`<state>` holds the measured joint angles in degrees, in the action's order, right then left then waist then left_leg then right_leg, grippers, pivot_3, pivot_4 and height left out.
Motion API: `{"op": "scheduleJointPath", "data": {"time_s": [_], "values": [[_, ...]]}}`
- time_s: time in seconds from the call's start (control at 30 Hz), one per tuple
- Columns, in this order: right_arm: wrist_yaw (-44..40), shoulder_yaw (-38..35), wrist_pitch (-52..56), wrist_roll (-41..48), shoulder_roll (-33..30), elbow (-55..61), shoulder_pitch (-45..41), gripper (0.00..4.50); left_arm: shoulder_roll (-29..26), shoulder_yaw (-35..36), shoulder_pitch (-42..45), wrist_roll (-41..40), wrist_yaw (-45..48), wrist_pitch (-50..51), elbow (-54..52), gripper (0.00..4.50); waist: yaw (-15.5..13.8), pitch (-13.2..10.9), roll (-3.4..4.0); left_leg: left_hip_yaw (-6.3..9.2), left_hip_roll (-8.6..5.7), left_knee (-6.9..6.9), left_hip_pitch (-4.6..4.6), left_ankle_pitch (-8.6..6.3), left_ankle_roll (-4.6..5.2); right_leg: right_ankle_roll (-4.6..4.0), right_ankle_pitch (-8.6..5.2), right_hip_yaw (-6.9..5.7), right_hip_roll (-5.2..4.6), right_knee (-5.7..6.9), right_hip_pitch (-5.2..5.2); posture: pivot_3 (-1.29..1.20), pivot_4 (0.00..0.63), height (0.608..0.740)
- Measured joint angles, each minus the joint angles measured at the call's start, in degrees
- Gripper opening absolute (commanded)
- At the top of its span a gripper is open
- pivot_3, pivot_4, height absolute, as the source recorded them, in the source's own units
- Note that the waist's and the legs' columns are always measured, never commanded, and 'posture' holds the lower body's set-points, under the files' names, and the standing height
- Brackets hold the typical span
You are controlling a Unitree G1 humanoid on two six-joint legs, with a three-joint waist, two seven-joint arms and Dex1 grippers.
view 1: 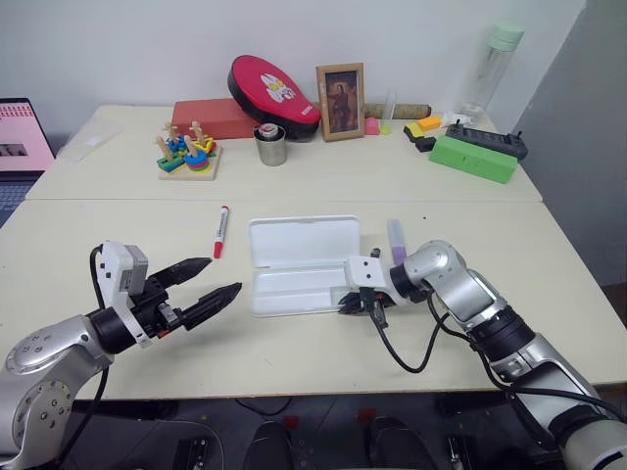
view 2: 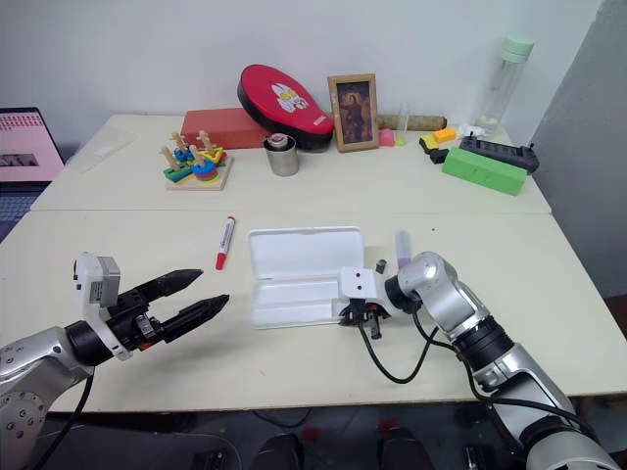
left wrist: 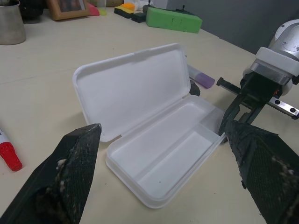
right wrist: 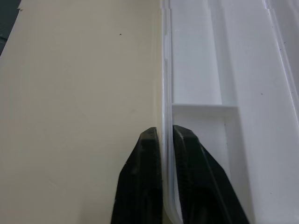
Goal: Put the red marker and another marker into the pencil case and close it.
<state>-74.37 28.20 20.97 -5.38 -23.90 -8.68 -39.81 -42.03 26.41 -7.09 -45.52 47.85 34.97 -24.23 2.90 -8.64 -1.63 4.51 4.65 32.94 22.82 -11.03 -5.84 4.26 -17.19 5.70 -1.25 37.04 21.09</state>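
Big pale desk carries everything. The pencil case lies open mid-desk, lid flat back toward the far side, compartment tray facing up and empty. Right gripper sits at the tray's right end; in the right wrist view its two black fingers straddle the thin tray wall, one inside, one outside, pinching the rim or just about to let it go, hard to call from this close angle. Left gripper hovers near the case's left end, above the desk, fingers spread wide, holding nothing. The red marker lies on the desk just left of the lid, apart from both grippers. The other marker, the lilac one, lies just right of the case, behind the right wrist, partly hidden by it. Step in hand, as I judge it: case opened and steadied, nothing loaded yet. Next move likely calls for the left gripper to reach out to the red marker, close across its barrel and carry it to the long compartment. Lilac marker's near end is covered in both eye views; the left wrist view shows that end and part of the barrel.
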Motion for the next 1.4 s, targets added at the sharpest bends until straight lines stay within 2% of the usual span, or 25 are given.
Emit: {"op": "scheduleJointPath", "data": {"time_s": [0.1,0.27,0.33,0.37,0.4,0.53,0.67,0.8,0.93,1.13,1.23,1.4], "values": [[-0.05,-0.08,1.37,0.92,0.03,1.46,-0.02,1.78,0.0,0.0,0.2,0.0,-0.25,0.0,0.01,4.5,0.0,0.0,0.0,0.0,0.0,0.0,-0.01,0.0,0.0,0.0,0.0,0.0,0.0,0.0,0.0,0.0,0.15,0.74],[-0.97,-3.96,8.07,8.21,0.36,6.77,-0.32,3.2,1.54,0.04,3.58,-0.04,-4.07,0.03,0.76,4.5,-0.27,-0.01,0.01,0.01,0.0,0.02,0.02,0.0,0.0,0.0,0.0,-0.01,0.0,0.01,-0.01,0.0,0.15,0.74],[-1.04,-6.8,11.43,11.99,0.44,9.34,-1.14,3.29,2.4,0.12,5.52,0.09,-6.7,0.01,1.75,4.5,-0.34,-0.01,0.01,0.01,0.0,0.02,0.01,0.0,0.0,0.0,0.0,-0.01,0.0,0.01,-0.02,0.0,0.15,0.74],[-0.78,-8.77,13.76,14.15,0.47,10.67,-2.04,3.64,2.69,0.11,6.48,0.7,-8.41,0.0,2.29,4.5,-0.35,-0.01,0.01,0.01,0.0,0.02,0.01,0.0,0.0,0.01,0.0,-0.01,0.0,0.02,-0.02,0.0,0.15,0.74],[-0.3,-11.19,16.14,16.5,0.45,12.18,-2.96,3.66,2.97,0.06,7.55,1.81,-10.35,-0.04,2.88,4.5,-0.39,0.01,-0.02,0.01,0.0,0.02,0.0,0.0,0.0,0.01,0.01,-0.01,0.0,0.02,-0.02,0.0,0.15,0.74],[3.07,-16.63,21.59,21.44,-0.29,14.39,-5.83,4.46,4.51,-2.23,13.03,7.94,-18.87,0.0,7.73,4.5,-0.71,0.01,-0.02,0.01,-0.02,0.02,0.01,0.0,0.0,0.0,0.01,-0.01,0.01,0.01,-0.01,0.0,0.15,0.74],[7.33,-19.33,23.25,22.51,-1.02,13.92,-8.73,4.46,8.67,-4.28,23.04,13.67,-28.97,0.65,16.65,4.5,-1.35,0.02,-0.04,0.04,-0.04,0.05,0.06,0.0,0.0,0.03,0.02,-0.03,0.01,0.01,-0.01,0.0,0.15,0.74],[12.21,-20.73,23.3,22.35,-1.61,12.25,-10.44,4.46,10.53,-7.78,29.67,19.03,-34.04,0.94,25.06,4.5,-1.19,0.06,-0.1,0.04,-0.05,0.03,0.05,0.0,0.0,0.01,0.03,-0.02,0.01,0.03,0.0,0.0,0.15,0.74],[17.47,-21.38,23.92,22.34,-0.68,9.32,-11.51,4.46,12.35,-11.94,34.91,22.58,-34.89,1.39,33.4,4.5,-1.16,0.05,-0.08,0.05,-0.06,0.0,0.11,0.0,0.0,0.0,0.04,-0.02,0.01,0.04,0.06,0.0,0.15,0.74],[20.59,-22.7,24.56,23.71,-0.39,9.81,-12.71,4.46,13.94,-15.83,39.15,25.89,-33.18,1.83,42.91,4.5,-1.1,0.04,-0.07,0.05,-0.06,-0.04,0.12,0.0,0.0,0.0,0.04,-0.03,0.0,0.03,0.08,0.0,0.15,0.74],[20.83,-23.14,24.64,25.33,-0.42,11.44,-12.74,4.5,14.32,-17.28,40.58,27.79,-32.01,0.93,46.42,4.0,-1.1,0.04,-0.07,0.05,-0.06,-0.03,0.11,0.0,0.0,0.0,0.04,-0.03,0.01,0.04,0.07,0.0,0.15,0.74],[20.96,-23.14,24.68,27.1,-0.79,13.53,-12.74,4.5,14.32,-17.32,42.35,29.67,-30.96,-0.69,50.07,2.86,-1.08,0.05,-0.07,0.05,-0.06,0.0,0.1,0.01,0.0,0.01,0.04,-0.03,0.0,0.07,0.05,0.0,0.15,0.74]]}}
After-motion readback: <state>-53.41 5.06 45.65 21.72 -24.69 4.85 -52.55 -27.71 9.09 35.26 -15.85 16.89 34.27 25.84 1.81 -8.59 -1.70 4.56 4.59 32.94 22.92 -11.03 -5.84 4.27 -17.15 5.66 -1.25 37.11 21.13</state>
